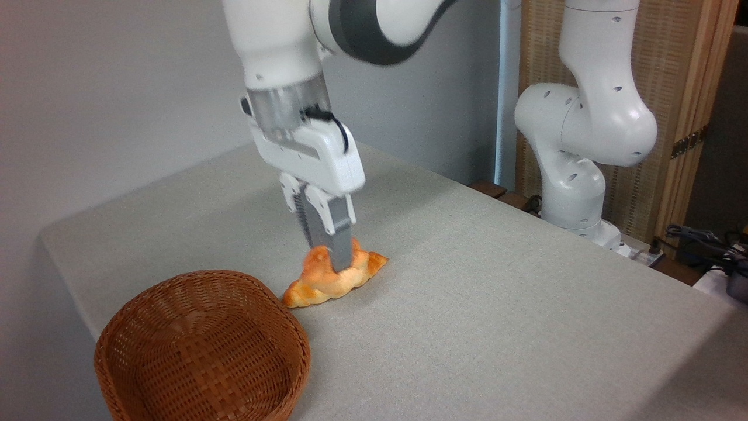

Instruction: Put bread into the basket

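The bread (316, 264), a small lumpy golden-orange bun, is low over the grey table (497, 304), above a longer braided loaf (327, 285). My gripper (325, 260) reaches straight down onto it. One grey finger (339, 245) covers the bun's right side and the other stands behind its left side, so the bun is clamped between them and partly hidden. The round brown wicker basket (146, 345) stands empty at the front left, a short way left of the bun and loaf.
The braided loaf lies on the table beneath the raised bun, its pointed ends facing the basket and the back right. The base of my white robot arm (578, 146) stands at the table's right rear edge, with cables (701, 240) beside it.
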You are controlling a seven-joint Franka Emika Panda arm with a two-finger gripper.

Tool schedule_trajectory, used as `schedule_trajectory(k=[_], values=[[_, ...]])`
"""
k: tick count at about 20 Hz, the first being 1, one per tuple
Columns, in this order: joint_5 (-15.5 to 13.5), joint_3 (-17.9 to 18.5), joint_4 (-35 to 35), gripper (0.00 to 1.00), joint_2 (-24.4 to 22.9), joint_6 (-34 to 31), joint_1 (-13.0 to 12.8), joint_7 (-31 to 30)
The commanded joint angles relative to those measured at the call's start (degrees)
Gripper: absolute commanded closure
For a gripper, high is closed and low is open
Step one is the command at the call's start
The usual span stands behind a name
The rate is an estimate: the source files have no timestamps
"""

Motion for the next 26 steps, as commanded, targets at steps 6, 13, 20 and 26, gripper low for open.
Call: schedule_trajectory(k=[6, 13, 20, 26], values=[[-2.0, -5.7, 26.4, 0.53, 24.4, -0.9, -0.2, -10.0], [-1.6, -9.8, 27.3, 0.16, 32.1, 11.2, -0.2, -22.3], [-1.4, -9.8, 27.3, 0.0, 32.1, 11.5, -0.2, -22.1], [-1.4, -9.6, 27.2, 0.0, 31.0, 10.8, 0.0, -21.8]])
